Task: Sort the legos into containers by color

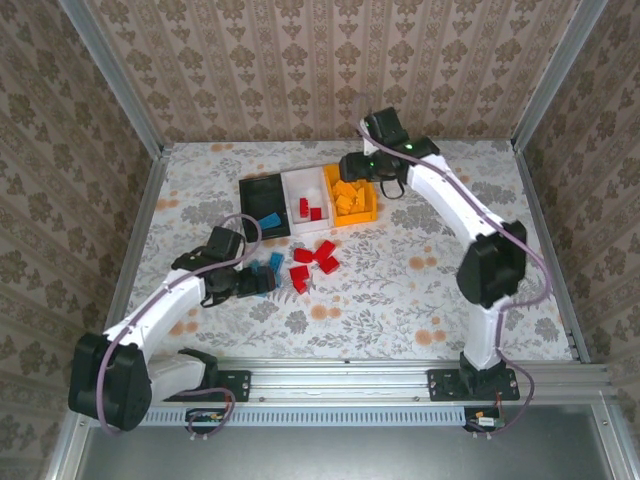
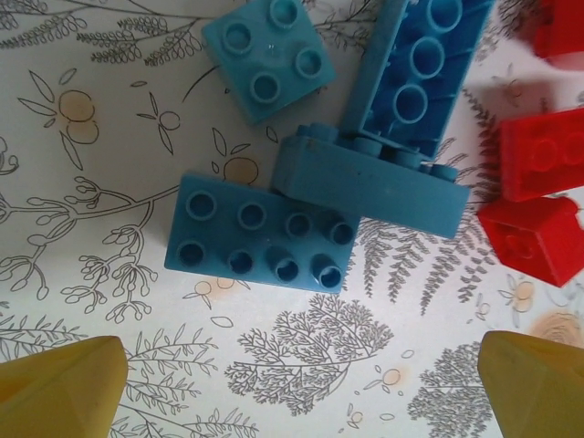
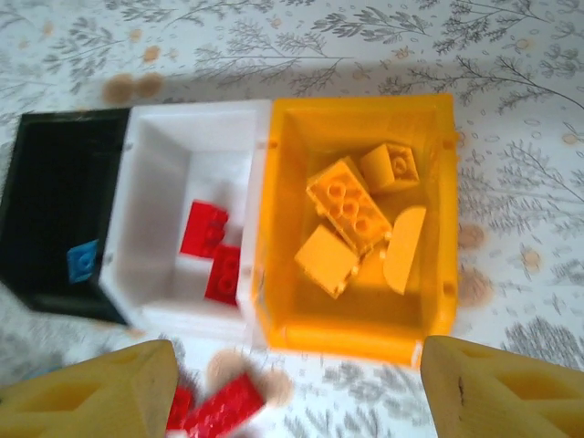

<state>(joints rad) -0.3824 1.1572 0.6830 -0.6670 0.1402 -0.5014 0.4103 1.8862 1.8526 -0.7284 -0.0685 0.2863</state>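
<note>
Left gripper (image 2: pixel 301 365) wide, empty; blue legos (image 2: pixel 255 233) at its 12 o'clock. Right gripper (image 3: pixel 297 374) parted, empty, over orange bin (image 3: pixel 443 182) holding orange legos (image 3: pixel 351 214). Loose red legos (image 1: pixel 326 252) at bin's 7 o'clock.

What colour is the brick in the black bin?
Blue. The brick shows best in the right wrist view.

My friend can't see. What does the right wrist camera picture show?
Three joined plastic bins seen from above: the black bin holds one blue studded brick, the white bin two red studded bricks, the orange bin several orange studded bricks. The right arm's yellow pincer is open at the bottom edge.
</note>
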